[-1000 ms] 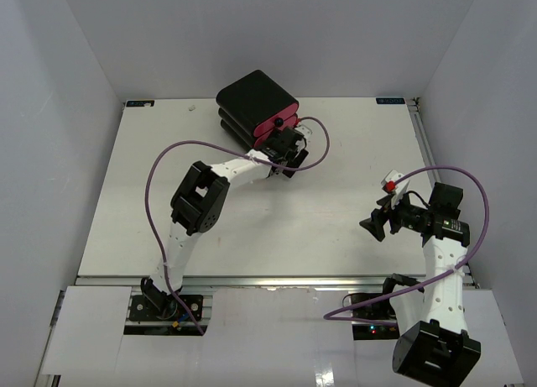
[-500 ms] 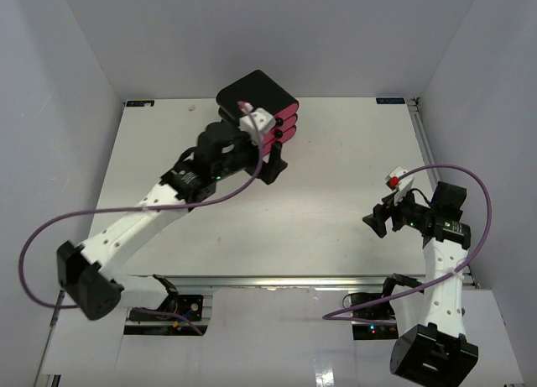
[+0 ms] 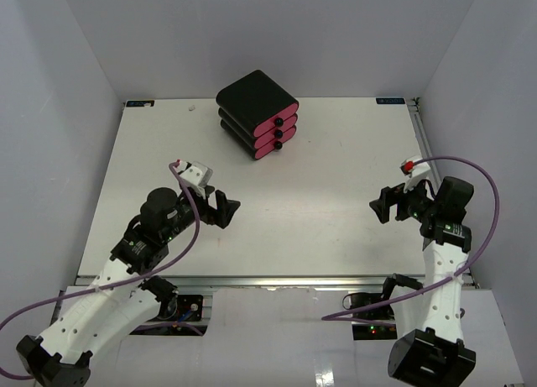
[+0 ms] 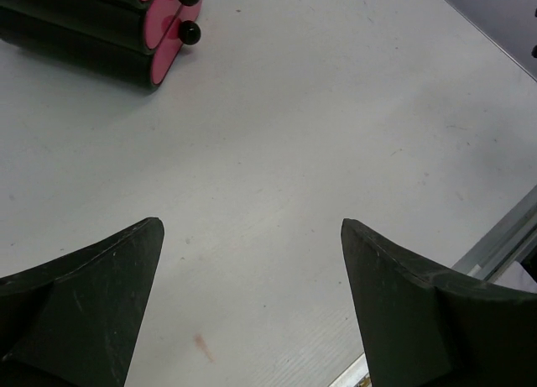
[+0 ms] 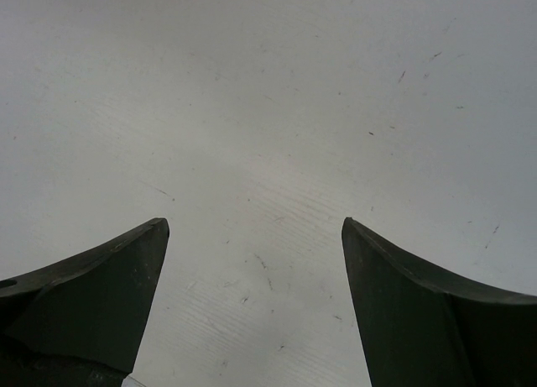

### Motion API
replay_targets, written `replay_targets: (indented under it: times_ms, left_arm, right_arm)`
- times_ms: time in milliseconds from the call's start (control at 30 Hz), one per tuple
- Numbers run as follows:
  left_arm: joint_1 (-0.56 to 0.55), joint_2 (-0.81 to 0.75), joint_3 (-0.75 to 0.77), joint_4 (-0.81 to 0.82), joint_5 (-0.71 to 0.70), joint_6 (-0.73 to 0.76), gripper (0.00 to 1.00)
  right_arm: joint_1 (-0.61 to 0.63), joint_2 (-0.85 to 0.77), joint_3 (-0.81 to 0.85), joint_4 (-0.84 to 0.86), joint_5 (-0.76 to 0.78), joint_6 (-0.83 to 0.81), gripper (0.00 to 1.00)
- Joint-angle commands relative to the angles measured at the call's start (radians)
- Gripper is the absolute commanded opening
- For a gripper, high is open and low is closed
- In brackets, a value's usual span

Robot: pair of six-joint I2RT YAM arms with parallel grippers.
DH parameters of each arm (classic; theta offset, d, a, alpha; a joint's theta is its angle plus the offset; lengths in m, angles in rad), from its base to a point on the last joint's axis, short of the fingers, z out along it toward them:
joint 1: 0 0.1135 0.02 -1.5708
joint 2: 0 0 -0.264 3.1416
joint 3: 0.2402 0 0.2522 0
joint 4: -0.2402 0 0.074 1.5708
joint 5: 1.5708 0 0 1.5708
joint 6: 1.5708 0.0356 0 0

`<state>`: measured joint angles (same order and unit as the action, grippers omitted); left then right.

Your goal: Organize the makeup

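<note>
Top external view shows no makeup anywhere on the table [image 3: 319, 177]. I judge it is stowed in the black drawer box [image 3: 258, 114] at the far edge, whose three pink drawers [image 3: 275, 133] are closed. The left gripper [image 3: 223, 209] and right gripper [image 3: 382, 208] hover toward the near edge, jaws apart and empty, with open room between them.

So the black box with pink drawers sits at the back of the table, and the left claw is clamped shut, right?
Not quite. The left claw is wide open: the left wrist view shows bare table between its fingers. The black box does sit at the back.
</note>
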<state>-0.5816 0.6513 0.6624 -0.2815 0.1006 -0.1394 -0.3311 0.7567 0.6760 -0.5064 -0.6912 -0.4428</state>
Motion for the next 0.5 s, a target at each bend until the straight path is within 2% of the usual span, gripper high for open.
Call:
replay_targets:
  times_ms: [0,467]
  left_arm:
    - [0.006,-0.086,-0.014,0.022,-0.08,-0.014,0.98]
    - [0.006,-0.064,-0.017,0.024,-0.053,-0.012,0.98]
  right_arm:
    - [-0.021,-0.088,-0.048,0.13,0.058,0.104,0.9]
    - [-0.029,-0.133,-0.072,0.171,0.142,0.187,0.9]
